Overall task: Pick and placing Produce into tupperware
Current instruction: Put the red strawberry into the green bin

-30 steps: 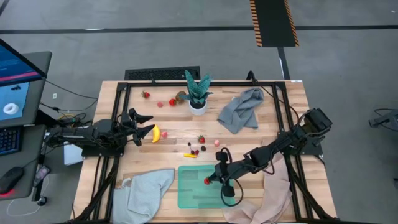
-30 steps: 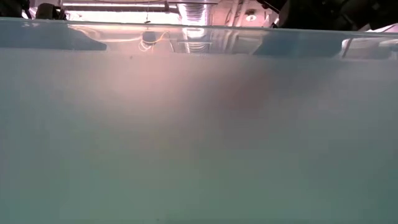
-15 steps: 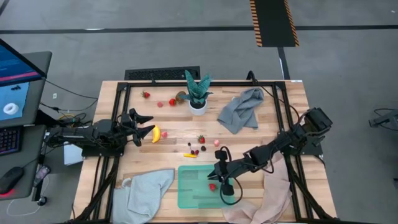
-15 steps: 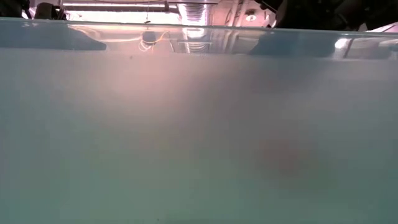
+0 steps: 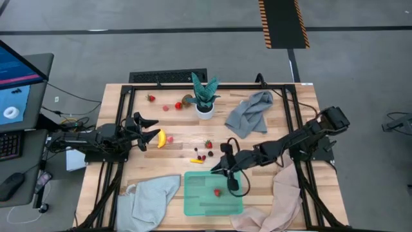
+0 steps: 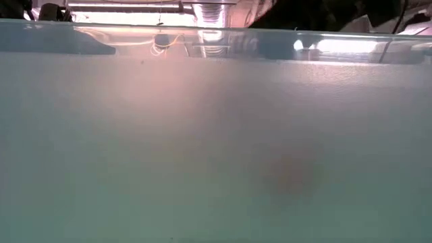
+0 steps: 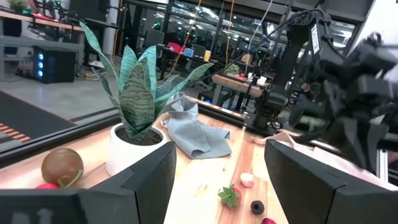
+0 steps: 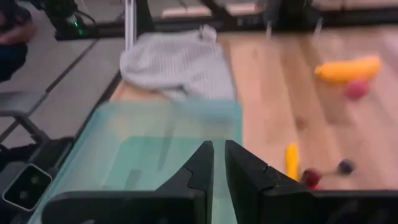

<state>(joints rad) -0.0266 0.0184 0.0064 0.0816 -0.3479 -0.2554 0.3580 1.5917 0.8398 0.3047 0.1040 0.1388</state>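
Observation:
The mint-green tupperware point(image 5: 196, 200) lies near the table's front edge, and its wall point(image 6: 135, 135) fills the low view. One red strawberry point(image 5: 217, 192) rests on its floor. My right gripper point(image 5: 217, 171) hovers over the tupperware's far rim, its fingers point(image 8: 205, 163) a narrow gap apart with nothing between them. More produce lies beyond: a yellow-orange piece point(image 8: 291, 160), dark berries point(image 5: 201, 156), a strawberry point(image 5: 208, 144), a pink piece point(image 5: 224, 147) and a banana point(image 5: 161, 138). My left gripper point(image 5: 147, 131) waits open at the left edge, beside the banana.
A potted plant point(image 5: 205, 96) stands at the far middle, with a brown round piece point(image 5: 187, 100) and small red pieces point(image 5: 178, 106) beside it. A grey cloth point(image 5: 250, 113) lies far right, a pale cloth point(image 5: 154, 196) near left and a beige cloth point(image 5: 277, 200) near right.
The strawberry has left my right gripper's fingertips and dropped onto the tupperware's floor, where it lies still. My right gripper has risen and drawn back toward the table's far edge, over the tupperware's far rim.

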